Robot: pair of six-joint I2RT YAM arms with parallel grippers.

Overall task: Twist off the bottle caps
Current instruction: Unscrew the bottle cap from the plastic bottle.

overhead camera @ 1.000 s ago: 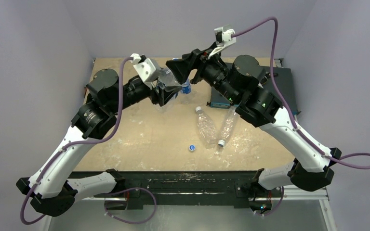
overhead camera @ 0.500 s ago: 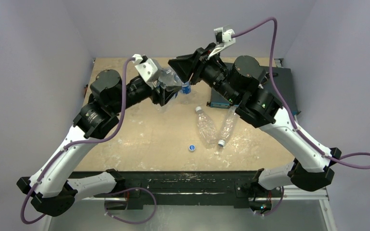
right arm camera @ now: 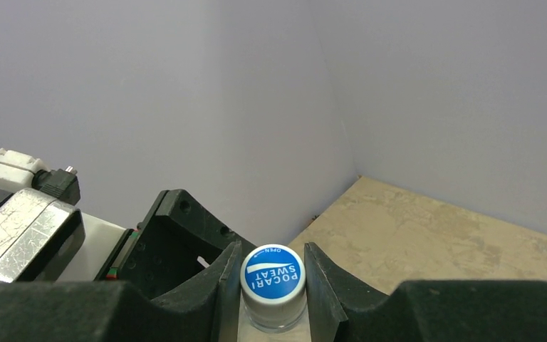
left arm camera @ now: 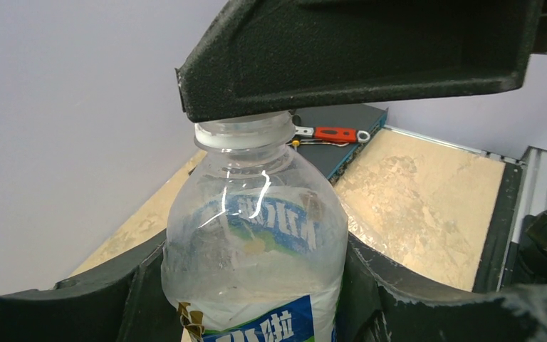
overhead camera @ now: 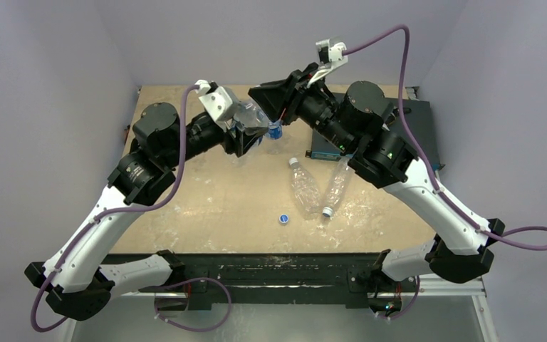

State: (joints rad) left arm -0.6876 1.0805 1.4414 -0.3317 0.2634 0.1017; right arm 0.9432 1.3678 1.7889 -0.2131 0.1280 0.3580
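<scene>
My left gripper [left arm camera: 253, 267] is shut on the body of a clear bottle [left arm camera: 256, 235] with a blue, white and green label, held upright above the far table. In the top view the left gripper [overhead camera: 246, 134] and that bottle [overhead camera: 248, 117] sit left of centre. The right gripper [right arm camera: 273, 285] is shut on the bottle's cap [right arm camera: 273, 276], which is blue with a white mark; both fingers touch its sides. In the left wrist view a right finger [left arm camera: 356, 57] hides the cap. In the top view the right gripper [overhead camera: 269, 107] is above the neck.
Two unlabelled crinkled bottles [overhead camera: 304, 187] [overhead camera: 336, 187] lie on the table right of centre. A loose blue cap [overhead camera: 283, 219] rests near the front. Another labelled bottle [overhead camera: 275, 131] shows partly behind the grippers. A dark box [overhead camera: 414, 128] with a red-handled tool [left arm camera: 336, 133] sits at the back right.
The right gripper's jaws have closed onto the blue cap. The left arm held the bottle about where it was.
</scene>
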